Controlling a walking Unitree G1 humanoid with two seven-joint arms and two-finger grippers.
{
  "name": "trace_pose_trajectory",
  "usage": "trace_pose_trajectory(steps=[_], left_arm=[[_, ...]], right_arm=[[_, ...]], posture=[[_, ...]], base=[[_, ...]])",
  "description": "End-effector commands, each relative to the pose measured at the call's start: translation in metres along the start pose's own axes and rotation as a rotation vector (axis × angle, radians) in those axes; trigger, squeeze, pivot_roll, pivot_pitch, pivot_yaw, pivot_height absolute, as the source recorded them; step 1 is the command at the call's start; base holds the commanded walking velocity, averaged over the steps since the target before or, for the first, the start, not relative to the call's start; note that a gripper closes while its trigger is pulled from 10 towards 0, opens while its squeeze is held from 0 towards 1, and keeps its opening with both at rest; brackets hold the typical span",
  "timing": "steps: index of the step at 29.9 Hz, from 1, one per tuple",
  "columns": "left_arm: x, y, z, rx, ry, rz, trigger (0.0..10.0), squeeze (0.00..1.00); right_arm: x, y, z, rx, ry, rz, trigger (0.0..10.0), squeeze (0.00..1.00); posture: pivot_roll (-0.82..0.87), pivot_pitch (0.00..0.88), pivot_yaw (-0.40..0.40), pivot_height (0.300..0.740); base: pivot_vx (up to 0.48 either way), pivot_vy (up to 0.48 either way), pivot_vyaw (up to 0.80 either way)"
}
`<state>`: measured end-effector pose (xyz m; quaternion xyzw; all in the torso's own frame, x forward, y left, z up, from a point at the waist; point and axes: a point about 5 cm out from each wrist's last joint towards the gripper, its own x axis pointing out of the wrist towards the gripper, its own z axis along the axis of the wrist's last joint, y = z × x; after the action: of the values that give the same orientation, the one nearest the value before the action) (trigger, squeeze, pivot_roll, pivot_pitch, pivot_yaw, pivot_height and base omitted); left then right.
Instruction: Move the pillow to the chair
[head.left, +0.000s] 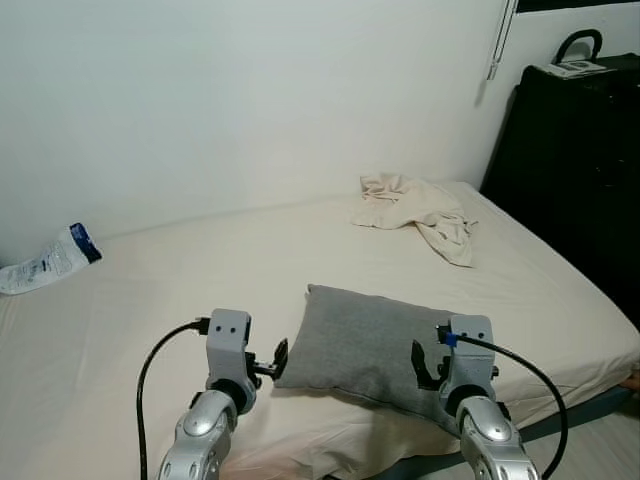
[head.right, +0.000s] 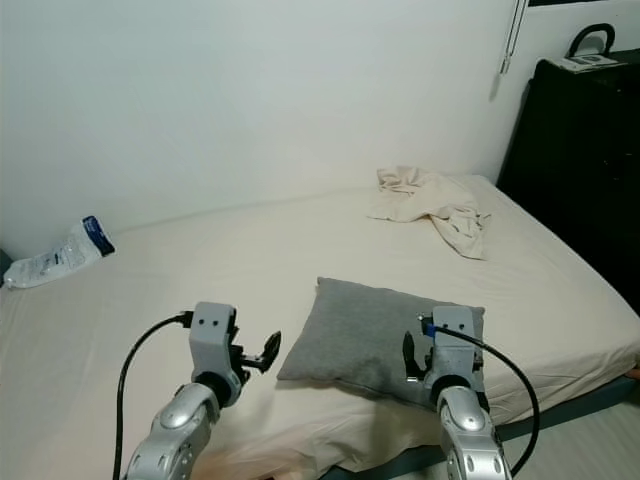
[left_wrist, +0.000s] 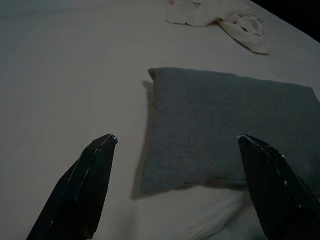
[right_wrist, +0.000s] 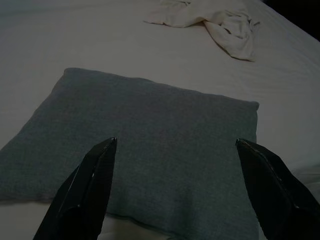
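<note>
White wall is backing a bed (head.left: 150, 300) in a cream sheet that is taking up most of the scene.

Far left, against the wall: a white plastic bag with a blue end (head.left: 45, 262) is lying on the sheet, well apart from everything else.

The left gripper (head.left: 281, 359) is hovering low over the sheet just beside the pillow's near-left corner. In its wrist view the two black fingers (left_wrist: 82, 187) are standing wide apart with nothing between them; that corner is sitting in the gap ahead of them.

The grey pillow (head.left: 365, 340) is lying flat near the bed's front edge, centre-right. Its long axis is running from left to right across the bed, slightly skewed, with the left end sitting a bit farther from the robot than the right end. One short end is facing the left gripper and the other is facing the bed's right side.

The right gripper (head.left: 420, 366) is hanging over the pillow's near-right part. Its fingers (right_wrist: 85, 192) are also spread wide and gripping nothing, with grey fabric directly under them. Cannot tell whether the tips are touching the fabric.

Behind the pillow, toward the far right of the bed, a crumpled cream cloth (head.left: 420, 212) is lying well apart from it.

Far right, a tall black cabinet (head.left: 575, 170) is standing beside the bed, with a black-handled item (head.left: 578, 45) on top.
</note>
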<state>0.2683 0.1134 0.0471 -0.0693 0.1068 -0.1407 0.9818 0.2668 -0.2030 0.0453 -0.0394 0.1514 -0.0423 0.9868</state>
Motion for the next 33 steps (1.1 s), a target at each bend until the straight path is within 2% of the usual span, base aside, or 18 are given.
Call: trace_pose_trajectory(steps=[1,16,33], left_arm=[[-0.0018,0.0027,-0.0005,0.009,0.011,0.003,10.0,0.00],[-0.0022,0.0022,0.0004,0.010,0.010,-0.004,10.0,0.00],[0.0001,0.0013,0.0014,0.007,0.009,0.013,10.0,0.00]], right_arm=[[0.0000,0.0021,-0.0028,-0.003,0.011,0.005,10.0,0.00],[0.0006,0.0030,-0.0025,0.000,0.009,0.004,10.0,0.00],[0.0023,-0.0028,-0.0023,0.012,0.015,-0.016,10.0,0.00]], posture=[[-0.14,0.018,0.059,0.740],[-0.13,0.015,0.060,0.740],[-0.13,0.020,0.064,0.740]], base=[[0.000,-0.435,0.00],[0.000,-0.458,0.00],[0.000,0.000,0.00]])
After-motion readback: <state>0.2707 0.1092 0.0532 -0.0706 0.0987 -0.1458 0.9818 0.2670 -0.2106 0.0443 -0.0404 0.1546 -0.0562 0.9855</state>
